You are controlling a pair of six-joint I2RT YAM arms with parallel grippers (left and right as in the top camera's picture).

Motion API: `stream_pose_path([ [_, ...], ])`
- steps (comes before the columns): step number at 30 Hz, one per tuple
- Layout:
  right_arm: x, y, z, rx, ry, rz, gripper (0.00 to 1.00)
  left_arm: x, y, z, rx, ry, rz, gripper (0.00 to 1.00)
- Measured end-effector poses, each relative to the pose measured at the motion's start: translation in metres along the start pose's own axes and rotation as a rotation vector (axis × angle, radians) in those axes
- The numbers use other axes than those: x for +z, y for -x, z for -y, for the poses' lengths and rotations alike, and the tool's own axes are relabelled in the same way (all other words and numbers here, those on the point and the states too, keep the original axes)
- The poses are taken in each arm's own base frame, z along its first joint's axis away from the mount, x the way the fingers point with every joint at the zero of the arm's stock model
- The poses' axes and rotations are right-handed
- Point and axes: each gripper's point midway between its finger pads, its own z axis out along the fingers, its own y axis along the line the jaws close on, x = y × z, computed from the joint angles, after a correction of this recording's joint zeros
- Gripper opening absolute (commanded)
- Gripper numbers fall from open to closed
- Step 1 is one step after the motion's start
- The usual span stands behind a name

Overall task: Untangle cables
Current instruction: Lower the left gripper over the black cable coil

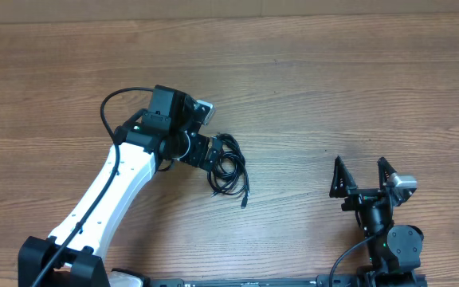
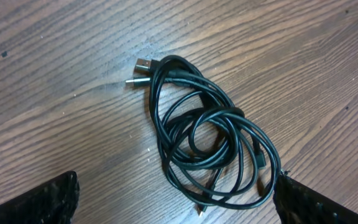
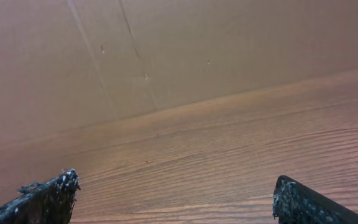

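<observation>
The cables (image 1: 229,166) lie as one small knotted coil of thin black cords on the wooden table, just right of centre-left. In the left wrist view the coil (image 2: 210,143) shows overlapping loops with a USB plug end (image 2: 143,65) at its top left. My left gripper (image 1: 213,155) is open, low over the coil's left side; its fingertips (image 2: 176,202) stand wide apart, the right one at the coil's edge. My right gripper (image 1: 363,174) is open and empty at the table's front right, far from the cables; its view (image 3: 176,199) shows only bare wood and brown cardboard.
The wooden table (image 1: 333,88) stretches around the coil. A brown cardboard wall (image 3: 166,56) stands at the far edge, seen in the right wrist view. The left arm's thick black cable (image 1: 106,112) loops above its white link.
</observation>
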Motion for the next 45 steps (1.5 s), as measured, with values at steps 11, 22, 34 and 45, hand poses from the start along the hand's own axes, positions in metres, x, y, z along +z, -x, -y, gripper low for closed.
stream_pose_path([
  [11, 0.000, 0.000, 0.000, 0.000, 0.000, 0.000, 1.00, 0.000, 0.002, 0.000, -0.030, 0.000, 0.008, 1.00],
  [22, 0.000, 0.000, 0.000, 0.000, 0.000, 0.000, 1.00, 0.001, -0.002, 0.001, -0.081, 0.021, -0.011, 1.00],
  [34, 0.000, 0.000, 0.000, 0.000, 0.000, 0.000, 1.00, 0.009, -0.012, 0.008, -0.050, 0.088, -0.044, 1.00],
  [45, 0.000, 0.000, 0.000, 0.000, 0.000, 0.000, 1.00, 0.017, -0.029, 0.002, -0.121, 0.110, -0.077, 1.00],
])
